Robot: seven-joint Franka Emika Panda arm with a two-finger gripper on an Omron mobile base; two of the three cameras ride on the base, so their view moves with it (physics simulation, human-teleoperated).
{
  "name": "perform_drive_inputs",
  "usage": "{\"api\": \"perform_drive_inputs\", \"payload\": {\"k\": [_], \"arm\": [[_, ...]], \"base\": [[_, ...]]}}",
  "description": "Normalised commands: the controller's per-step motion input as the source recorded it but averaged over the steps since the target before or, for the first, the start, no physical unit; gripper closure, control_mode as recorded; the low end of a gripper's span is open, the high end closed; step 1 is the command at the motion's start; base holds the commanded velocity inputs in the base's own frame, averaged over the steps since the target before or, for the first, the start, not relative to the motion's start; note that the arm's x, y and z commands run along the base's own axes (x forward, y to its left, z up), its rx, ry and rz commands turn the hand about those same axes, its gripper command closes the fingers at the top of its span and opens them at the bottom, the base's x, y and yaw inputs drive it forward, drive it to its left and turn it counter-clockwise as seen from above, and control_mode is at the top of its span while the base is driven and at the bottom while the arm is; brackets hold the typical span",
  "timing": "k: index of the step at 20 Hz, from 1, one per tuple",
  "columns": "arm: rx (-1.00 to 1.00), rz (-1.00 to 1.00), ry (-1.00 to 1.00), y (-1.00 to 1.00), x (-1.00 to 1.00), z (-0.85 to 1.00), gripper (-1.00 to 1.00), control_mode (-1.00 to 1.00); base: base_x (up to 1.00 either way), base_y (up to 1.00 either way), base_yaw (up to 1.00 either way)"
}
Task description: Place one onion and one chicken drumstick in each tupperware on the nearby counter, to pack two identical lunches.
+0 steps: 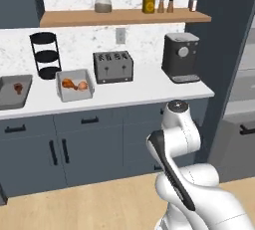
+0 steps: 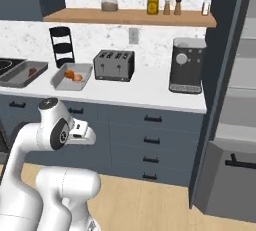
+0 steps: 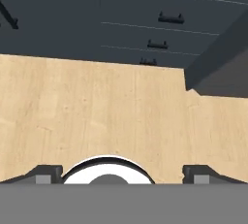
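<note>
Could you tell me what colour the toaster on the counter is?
Dark grey toaster; clearest in the left base view.

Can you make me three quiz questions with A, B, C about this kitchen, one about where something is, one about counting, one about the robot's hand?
1. Where is the toaster?
A. on the floor
B. on the counter, between a grey tray and the coffee machine
C. on the wooden shelf

2. How many grey trays are on the counter?
A. two
B. four
C. none

3. What is the gripper doing?
A. squeezing an onion
B. holding a drumstick
C. open and holding nothing

Answers: 1 B, the toaster stands on the white top beside the tray with food. 2 A, a second tray lies further left. 3 C, the hand view shows its tips wide apart over bare wooden floor.
</note>
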Motion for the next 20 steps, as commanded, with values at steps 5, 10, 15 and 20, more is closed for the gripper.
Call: {"api": "perform_drive_inputs", "payload": {"k": [5,10,15,20], "arm": [[0.0,0.0,0.0,0.0,0.0,0.0,-1.0,1.0],[0.0,0.0,0.0,0.0,0.0,0.0,-1.0,1.0],[0.0,0.0,0.0,0.0,0.0,0.0,-1.0,1.0],[0.0,0.0,0.0,0.0,0.0,0.0,-1.0,1.0]], "base": [[-0.02,-1.0,-0.12],[0.0,-1.0,-0.09],[0.0,-1.0,-0.08],[0.14,-1.0,-0.04]]}}
